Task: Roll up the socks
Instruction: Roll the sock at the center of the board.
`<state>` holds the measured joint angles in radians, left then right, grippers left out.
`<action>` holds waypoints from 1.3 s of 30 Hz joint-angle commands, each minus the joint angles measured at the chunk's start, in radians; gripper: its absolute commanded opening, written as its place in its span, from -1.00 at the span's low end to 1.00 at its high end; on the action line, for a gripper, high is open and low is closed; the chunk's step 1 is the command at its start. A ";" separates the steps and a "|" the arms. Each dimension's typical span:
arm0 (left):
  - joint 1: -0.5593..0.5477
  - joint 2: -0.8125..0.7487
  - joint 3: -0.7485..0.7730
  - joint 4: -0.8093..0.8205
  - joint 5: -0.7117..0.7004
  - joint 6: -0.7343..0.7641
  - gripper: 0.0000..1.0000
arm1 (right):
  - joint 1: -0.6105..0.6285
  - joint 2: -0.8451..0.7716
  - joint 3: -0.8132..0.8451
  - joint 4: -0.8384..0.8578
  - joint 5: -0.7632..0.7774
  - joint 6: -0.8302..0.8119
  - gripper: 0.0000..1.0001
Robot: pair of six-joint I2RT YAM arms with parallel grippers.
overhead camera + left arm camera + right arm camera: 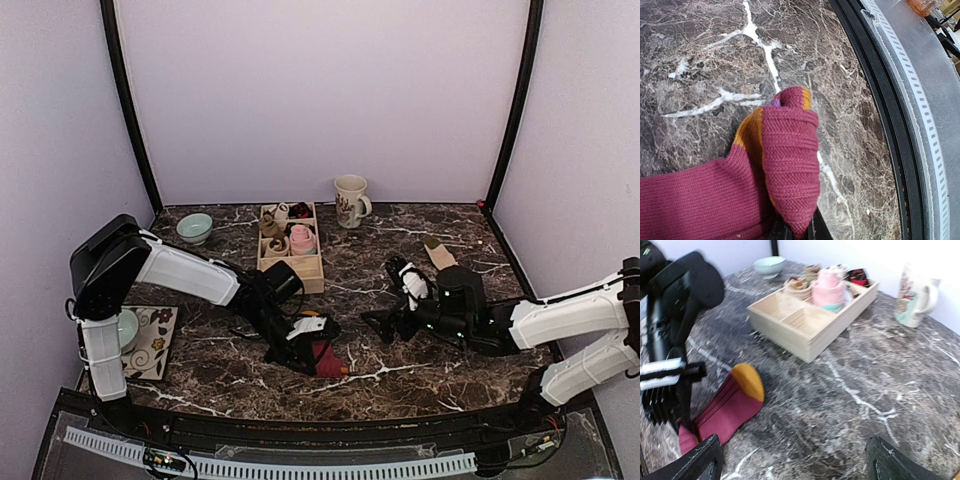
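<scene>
A striped sock [325, 356], maroon with an orange toe, lies on the marble table near the front centre. My left gripper [306, 336] is shut on a folded part of it. In the left wrist view my left gripper [799, 231] pinches the maroon fold [790, 160] just above the table. My right gripper [384, 324] is open and empty, just right of the sock. In the right wrist view my right gripper [790, 462] has its jaws wide apart, and the sock's orange toe [747, 381] lies ahead to the left. A beige sock [438, 252] lies flat at the back right.
A wooden divided box [304, 270] behind the sock holds rolled bundles, among them a pink one [302, 239]. A mug [350, 200] stands at the back, a pale green bowl [194, 227] at the back left, and a floral mat [152, 342] at the left. The raised front rim [880, 100] is close.
</scene>
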<state>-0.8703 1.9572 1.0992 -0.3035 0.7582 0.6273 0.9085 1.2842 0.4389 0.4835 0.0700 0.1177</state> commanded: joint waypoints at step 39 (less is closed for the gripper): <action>-0.006 0.063 -0.041 -0.046 -0.133 -0.008 -1.00 | 0.185 0.438 0.082 0.346 -0.394 -0.125 0.14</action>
<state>-0.8677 1.9686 1.1042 -0.2970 0.7708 0.6132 1.0912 1.6512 0.4797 0.6895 -0.2424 -0.0490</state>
